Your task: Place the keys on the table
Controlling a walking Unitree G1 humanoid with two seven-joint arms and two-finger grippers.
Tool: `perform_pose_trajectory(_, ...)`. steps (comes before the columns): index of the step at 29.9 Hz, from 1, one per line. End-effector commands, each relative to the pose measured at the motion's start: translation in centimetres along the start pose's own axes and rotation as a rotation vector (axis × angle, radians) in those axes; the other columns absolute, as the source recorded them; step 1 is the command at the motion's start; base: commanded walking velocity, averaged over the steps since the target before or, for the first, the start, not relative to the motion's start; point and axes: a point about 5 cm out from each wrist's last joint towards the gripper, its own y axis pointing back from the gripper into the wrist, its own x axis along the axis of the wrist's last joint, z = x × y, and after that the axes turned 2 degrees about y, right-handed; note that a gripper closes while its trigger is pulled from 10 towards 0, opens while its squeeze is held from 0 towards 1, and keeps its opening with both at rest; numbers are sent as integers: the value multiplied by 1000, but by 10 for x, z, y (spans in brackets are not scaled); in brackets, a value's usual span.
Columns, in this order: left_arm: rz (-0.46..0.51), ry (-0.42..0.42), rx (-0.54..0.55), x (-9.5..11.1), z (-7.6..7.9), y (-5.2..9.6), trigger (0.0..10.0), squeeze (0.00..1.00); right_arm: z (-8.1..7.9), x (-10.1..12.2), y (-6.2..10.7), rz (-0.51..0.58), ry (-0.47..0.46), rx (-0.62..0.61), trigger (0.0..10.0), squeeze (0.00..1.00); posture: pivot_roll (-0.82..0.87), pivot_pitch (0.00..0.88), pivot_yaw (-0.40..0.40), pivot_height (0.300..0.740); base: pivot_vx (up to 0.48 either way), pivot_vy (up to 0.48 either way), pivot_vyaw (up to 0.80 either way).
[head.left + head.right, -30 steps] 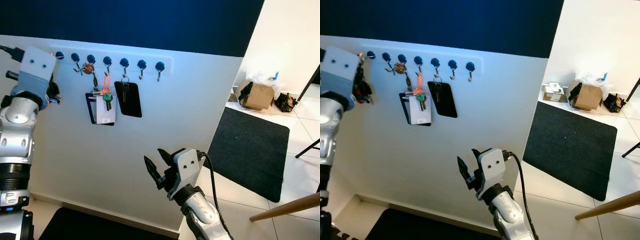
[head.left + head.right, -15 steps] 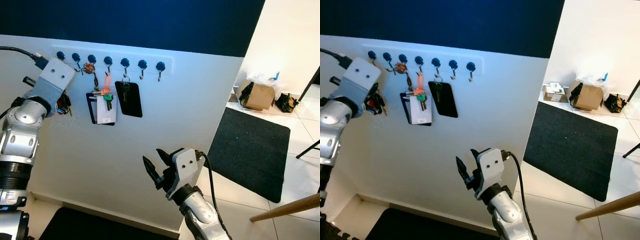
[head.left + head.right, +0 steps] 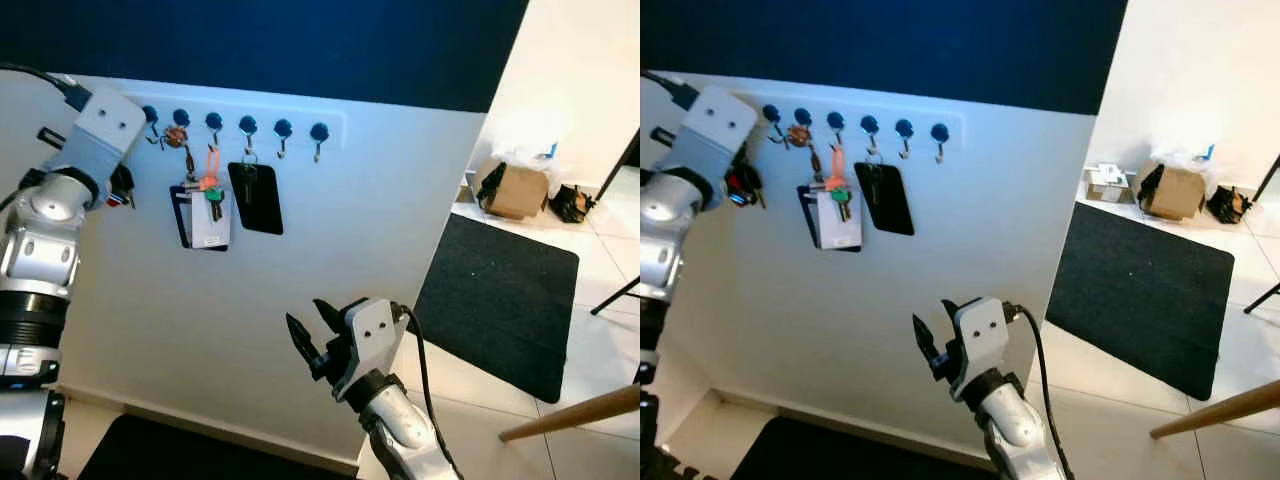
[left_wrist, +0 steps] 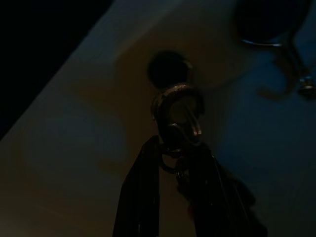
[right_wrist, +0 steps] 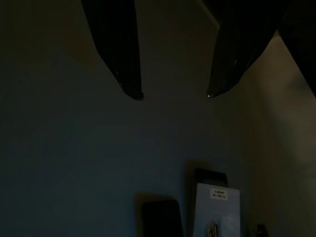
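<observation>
No legible text, brand or number found. The white card (image 3: 210, 225) hanging from the hook rail (image 3: 240, 125) bears a small printed label, too small to read.

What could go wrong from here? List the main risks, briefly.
1. The left gripper pinches the keys at their ring, which looks looped over the hook. Pulling straight out may snag it.
2. The grip is only at the ring, so the dangling keys could slip and drop.
3. The cards hang from a hook close by, and the arm might knock them off.
</observation>
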Motion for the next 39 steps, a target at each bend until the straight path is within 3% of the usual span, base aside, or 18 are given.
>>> perform_pose_trajectory(1, 17, -39, 46, 7, -21, 7, 10000, 0, 0, -2, 2, -8, -11, -6, 10000, 0, 178, 160, 34, 740, 0, 0, 0)
perform_pose_trajectory(11, 10, -46, -43, 2, -19, 28, 10000, 0, 1, -2, 3, -9, -8, -5, 10000, 0, 186, 157, 25, 740, 0, 0, 0)
perform_pose_trajectory(18, -24, -20, -122, -10, 1, 38, 10000, 0, -1, -2, -1, -7, -12, 13, 10000, 0, 185, 152, 22, 740, 0, 0, 0)
perform_pose_trajectory(24, -7, 23, -101, -5, -5, 42, 10000, 0, 0, -3, 2, -10, -10, 6, 10000, 0, 179, 153, 26, 740, 0, 0, 0)
perform_pose_trajectory(28, 26, 65, -37, 6, -21, 42, 10000, 0, 1, -5, 4, -17, -8, 2, 10000, 0, 183, 154, 27, 740, 0, 0, 0)
perform_pose_trajectory(32, 33, 3, 34, 13, -35, 39, 10000, 0, -1, -4, 2, -14, -11, 4, 10000, 0, 186, 154, 27, 740, 0, 0, 0)
perform_pose_trajectory(37, 49, 7, 36, 19, -37, 37, 10000, 0, -1, -4, 1, -12, -13, 6, 10000, 0, 190, 157, 26, 740, 0, 0, 0)
perform_pose_trajectory(39, 58, 13, 7, 23, -30, 35, 10000, 0, -1, -4, 1, -13, -14, 8, 10000, 0, 189, 158, 25, 740, 0, 0, 0)
